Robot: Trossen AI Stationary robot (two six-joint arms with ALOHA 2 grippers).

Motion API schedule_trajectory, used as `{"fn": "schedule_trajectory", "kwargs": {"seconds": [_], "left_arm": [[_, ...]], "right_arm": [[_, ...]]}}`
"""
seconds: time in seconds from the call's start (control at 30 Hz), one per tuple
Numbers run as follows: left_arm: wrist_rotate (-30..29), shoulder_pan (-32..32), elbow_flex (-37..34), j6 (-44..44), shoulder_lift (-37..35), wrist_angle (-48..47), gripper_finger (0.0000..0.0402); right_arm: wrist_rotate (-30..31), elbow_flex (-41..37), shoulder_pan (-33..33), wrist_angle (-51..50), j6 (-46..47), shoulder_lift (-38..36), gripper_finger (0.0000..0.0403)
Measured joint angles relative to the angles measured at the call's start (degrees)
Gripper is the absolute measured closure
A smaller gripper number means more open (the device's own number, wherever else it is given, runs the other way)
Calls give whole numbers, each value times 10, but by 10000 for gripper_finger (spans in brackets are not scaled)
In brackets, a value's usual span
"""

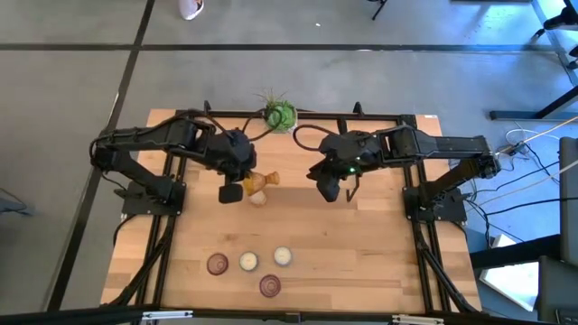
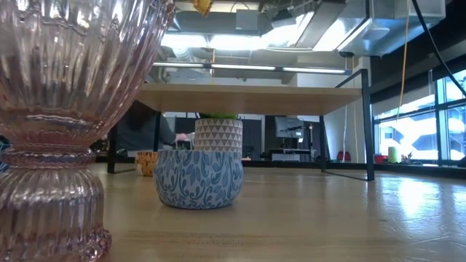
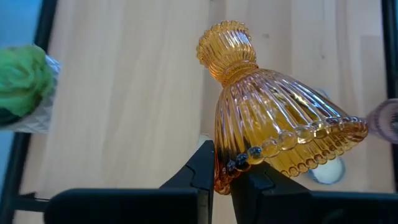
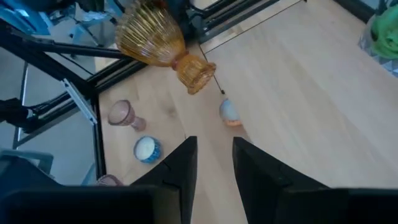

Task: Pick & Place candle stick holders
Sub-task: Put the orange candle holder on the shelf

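My left gripper [image 1: 233,185] is shut on the amber ribbed glass holder [image 1: 263,179] above the table's middle; it also shows in the right wrist view [image 4: 155,40]. A low round cream-topped holder [image 1: 258,198] stands on the table just below it. Two pinkish-purple glass holders [image 1: 217,264] [image 1: 269,286] and two cream-topped ones [image 1: 248,262] [image 1: 283,256] stand near the front edge. One pink holder [image 2: 51,124] fills the low view's left. My right gripper [image 1: 330,188] is open and empty, right of the amber holder. My left gripper pinches the amber holder's beaded wide rim [image 3: 239,163] between its two fingers. One finger [image 3: 202,171] lies on the ribbed outer wall and the other at the mouth side. The holder is lifted clear and tilted, its narrow neck [image 3: 227,50] pointing away from the gripper.
The green spiky plant [image 1: 278,115] stands in a white patterned pot [image 2: 218,135] at the table's far edge. A blue patterned low holder [image 2: 198,178] stands before it in the low view. Bare wood lies on the table's right half [image 1: 370,244].
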Motion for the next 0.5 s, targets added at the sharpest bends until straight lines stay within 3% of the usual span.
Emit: {"fn": "schedule_trajectory", "kwargs": {"seconds": [0.13,0.3,0.5], "left_arm": [[-4,1,0,5,0,28,380],[-17,2,0,-5,-6,80,380],[-121,2,0,-28,-40,133,380]], "right_arm": [[-32,0,0,23,1,0,298],[-114,0,2,75,-40,0,298],[-183,0,22,167,-84,0,298]]}}
